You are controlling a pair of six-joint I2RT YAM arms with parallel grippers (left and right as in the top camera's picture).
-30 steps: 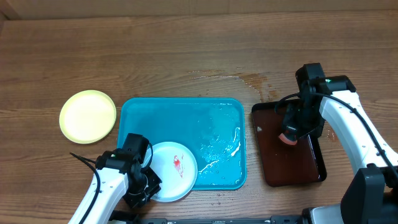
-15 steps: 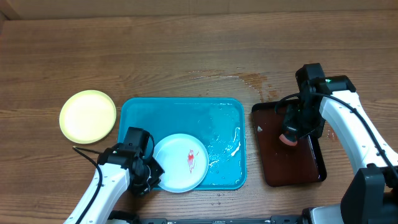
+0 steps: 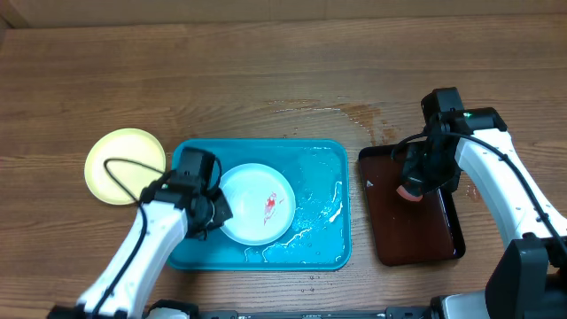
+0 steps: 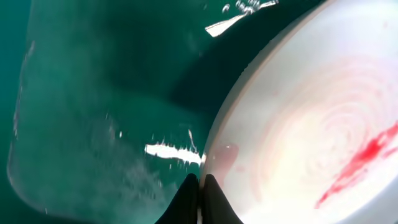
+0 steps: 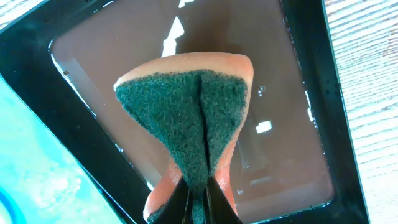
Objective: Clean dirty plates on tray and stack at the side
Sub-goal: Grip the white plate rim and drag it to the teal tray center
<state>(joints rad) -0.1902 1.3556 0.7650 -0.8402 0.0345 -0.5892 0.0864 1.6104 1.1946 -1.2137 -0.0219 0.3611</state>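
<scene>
A pale blue-white plate [image 3: 257, 203] with a red smear sits over the middle of the wet turquoise tray [image 3: 314, 155]. My left gripper [image 3: 213, 211] is shut on the plate's left rim; the left wrist view shows the plate [image 4: 311, 124] and the pinching fingertips [image 4: 200, 194] over the tray [image 4: 93, 93]. A pale yellow-green plate [image 3: 120, 159] lies on the table left of the tray, partly under my left arm. My right gripper [image 3: 415, 177] is shut on an orange sponge with a green scouring face [image 5: 193, 106], held folded over the dark tray.
A smaller dark reddish-brown tray with black rim [image 3: 412, 230] lies right of the turquoise tray, with water in it [image 5: 261, 74]. Water spots mark the wooden table above it [image 3: 354, 113]. A black cable loops over the yellow-green plate [image 3: 115, 164].
My left gripper has carried the smeared plate up and to the right, from the tray's front-left edge to the tray's middle. The right arm has stayed nearly still.
</scene>
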